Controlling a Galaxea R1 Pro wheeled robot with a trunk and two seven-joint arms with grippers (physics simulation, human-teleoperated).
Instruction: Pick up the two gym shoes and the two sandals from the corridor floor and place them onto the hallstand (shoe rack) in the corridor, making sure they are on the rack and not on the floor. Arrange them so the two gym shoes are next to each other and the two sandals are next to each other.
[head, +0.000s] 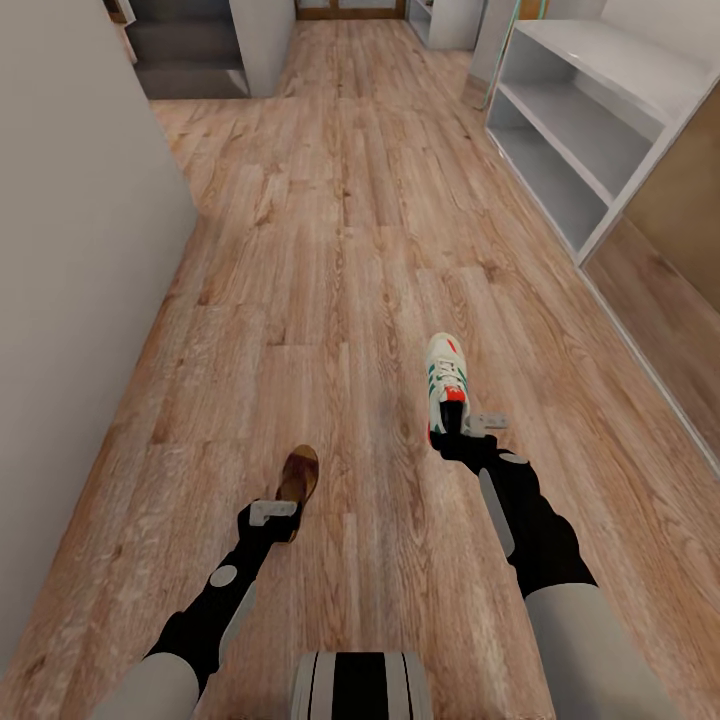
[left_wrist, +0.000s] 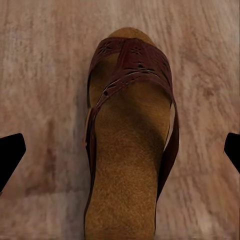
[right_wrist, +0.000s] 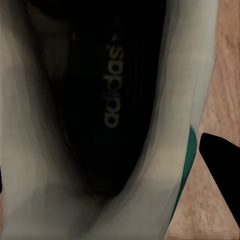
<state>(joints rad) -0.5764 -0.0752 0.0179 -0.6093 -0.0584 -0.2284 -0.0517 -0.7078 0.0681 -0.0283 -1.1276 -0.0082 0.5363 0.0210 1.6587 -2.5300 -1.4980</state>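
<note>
One shoe is in my right gripper as I face down the corridor. My left gripper (head: 272, 512) sits at the near end of a brown sandal (head: 298, 478), which points away from me with its toe toward the far end of the hall. In the left wrist view the sandal (left_wrist: 130, 145) lies sole-down between my two dark fingertips (left_wrist: 10, 155), its strap with the cut-out pattern at the far end; the tips stand wide at either edge of the picture, apart from the sandal's sides, so my jaws are not closed on it.

My right gripper (head: 470, 425) is at the heel of a white gym shoe (head: 446, 385) with green side stripes and a red-orange heel, toe pointing away from me. In the right wrist view I look straight into the gym shoe's dark opening (right_wrist: 100, 100), with the adidas name on the insole, and one fingertip (right_wrist: 222, 170) lies just outside the shoe's white wall, against the green stripe. My jaws look closed across the heel collar.

Both shoes show over the wood-plank corridor floor (head: 340, 250). The pale hallstand (head: 590, 120) stands far to my right against the wall, well apart from both grippers, its open shelves facing the hall.
</note>
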